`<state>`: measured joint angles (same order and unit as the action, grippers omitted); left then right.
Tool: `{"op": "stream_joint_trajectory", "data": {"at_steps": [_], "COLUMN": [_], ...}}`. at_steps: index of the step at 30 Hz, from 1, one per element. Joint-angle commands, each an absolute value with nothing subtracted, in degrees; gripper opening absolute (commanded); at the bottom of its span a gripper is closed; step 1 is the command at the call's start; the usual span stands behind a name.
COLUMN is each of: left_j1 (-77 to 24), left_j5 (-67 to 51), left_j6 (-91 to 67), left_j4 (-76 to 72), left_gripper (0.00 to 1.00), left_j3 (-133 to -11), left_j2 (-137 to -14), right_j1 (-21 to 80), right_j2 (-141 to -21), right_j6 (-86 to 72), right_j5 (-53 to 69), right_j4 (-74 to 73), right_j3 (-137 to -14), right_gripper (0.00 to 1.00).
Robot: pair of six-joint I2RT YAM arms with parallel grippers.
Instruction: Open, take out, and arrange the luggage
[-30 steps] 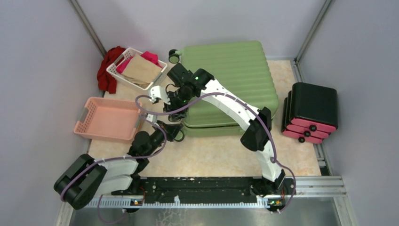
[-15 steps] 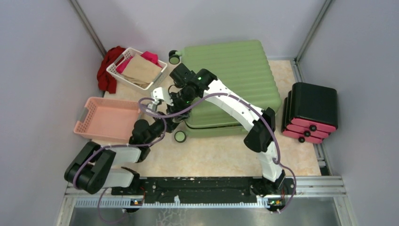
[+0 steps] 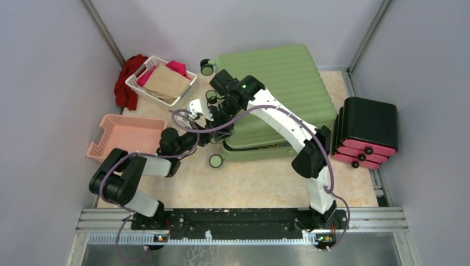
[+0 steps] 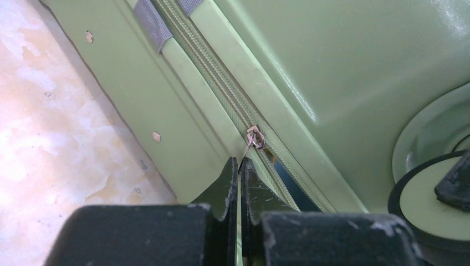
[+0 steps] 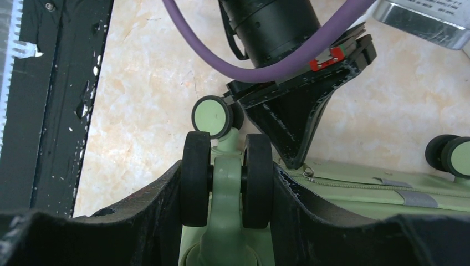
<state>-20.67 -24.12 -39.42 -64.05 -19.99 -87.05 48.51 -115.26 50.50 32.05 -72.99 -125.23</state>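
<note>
The sage-green suitcase lies flat in the middle, and its near seam gapes a little. In the left wrist view my left gripper is shut on the thin metal zipper pull on the suitcase's side seam. Behind the slider the zipper is parted and shows blue lining. My left gripper also shows in the top view at the suitcase's left near corner. My right gripper is shut around a black double caster wheel, and it appears in the top view at the suitcase's left side.
A pink basket sits at the left. A white basket holding clothes and a red cloth are at the back left. Stacked black-and-pink cases stand at the right. The arms' black rail runs along the front.
My left gripper has moved up and right along the suitcase's side, stretching the arm. The right gripper and the suitcase's upper shell shifted slightly up and right, and the near seam gapes more.
</note>
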Motion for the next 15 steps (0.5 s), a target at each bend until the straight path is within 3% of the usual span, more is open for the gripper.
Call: {"op": "stream_joint_trajectory", "data": {"at_steps": [1,15], "left_j1": [-17.29,-12.85], "left_j5": [-18.02,-17.78], "left_j6": [-39.02,-41.93], "left_j4": [-57.0,-51.82], "left_gripper": [0.0,0.0], "left_j3": [-21.25,-30.3], "left_j2": [-91.64,-98.15], "right_j1": [44.45,43.9], "right_j2": [-103.31,-102.32], "right_j6": [53.93,56.66], "right_j5": [34.07,35.77], "right_j4": [-78.52,-81.21], "right_j3": [-127.72,-126.54], "right_gripper": [0.0,0.0]}}
